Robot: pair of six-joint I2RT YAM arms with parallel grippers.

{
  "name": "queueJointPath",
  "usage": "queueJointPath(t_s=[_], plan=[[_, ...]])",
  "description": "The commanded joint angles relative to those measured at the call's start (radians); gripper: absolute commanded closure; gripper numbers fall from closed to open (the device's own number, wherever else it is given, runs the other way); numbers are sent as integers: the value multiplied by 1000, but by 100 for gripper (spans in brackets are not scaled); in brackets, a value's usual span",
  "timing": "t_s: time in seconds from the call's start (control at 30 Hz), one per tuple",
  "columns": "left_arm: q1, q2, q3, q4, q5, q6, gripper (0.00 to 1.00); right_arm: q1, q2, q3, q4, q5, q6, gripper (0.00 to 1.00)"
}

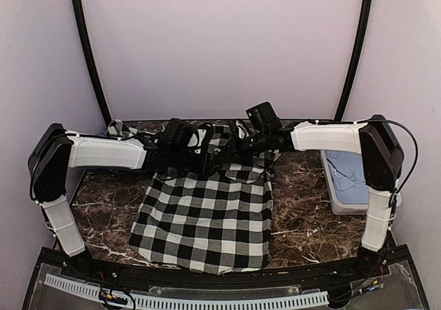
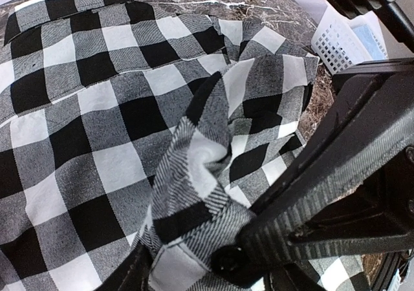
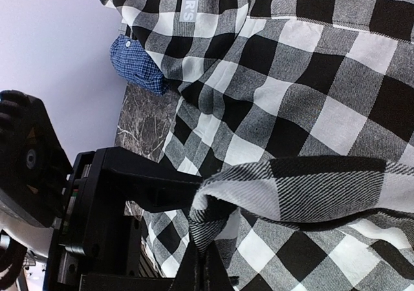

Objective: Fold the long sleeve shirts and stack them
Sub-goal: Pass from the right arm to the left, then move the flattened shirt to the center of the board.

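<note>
The black-and-white checked long sleeve shirt [image 1: 207, 220] lies spread on the marble table [image 1: 103, 200], collar end toward the far wall. Both grippers meet over its upper middle. My right gripper [image 1: 229, 151] is shut on a raised fold of the checked cloth [image 3: 291, 187], pinched at its fingertips [image 3: 208, 255]. My left gripper [image 1: 209, 160] stands open around a bunched, buttoned edge of the same shirt [image 2: 194, 194], the cloth lying loose between its fingers [image 2: 207, 255]. A piece of the dark blue fine-check shirt [image 3: 139, 64] shows beside the checked one at the table's far edge.
A white slotted basket [image 1: 337, 203] with pale blue cloth in it stands at the table's right side and also shows in the left wrist view [image 2: 343, 42]. Curved black poles [image 1: 86, 48] rise at the back corners. Bare marble lies left and right of the shirt.
</note>
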Motion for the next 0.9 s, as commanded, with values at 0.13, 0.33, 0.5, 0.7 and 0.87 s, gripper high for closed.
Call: queueJointPath(t_s=[0.13,0.33,0.5,0.7,0.87], plan=[[-13,35,63,-14,-53,18,60,27,9,14,53,-10,14,100],[-11,14,70,-66,-161,-20,100,24,-44,7,9,95,-32,76],[19,-17,79,-145,-205,-98,100,1,-152,-28,-35,232,-88,54],[114,-85,62,-182,-131,-130,100,-21,-276,-103,-135,463,-165,45],[177,-122,71,-210,-77,-115,100,-64,-317,-221,-163,522,-179,46]])
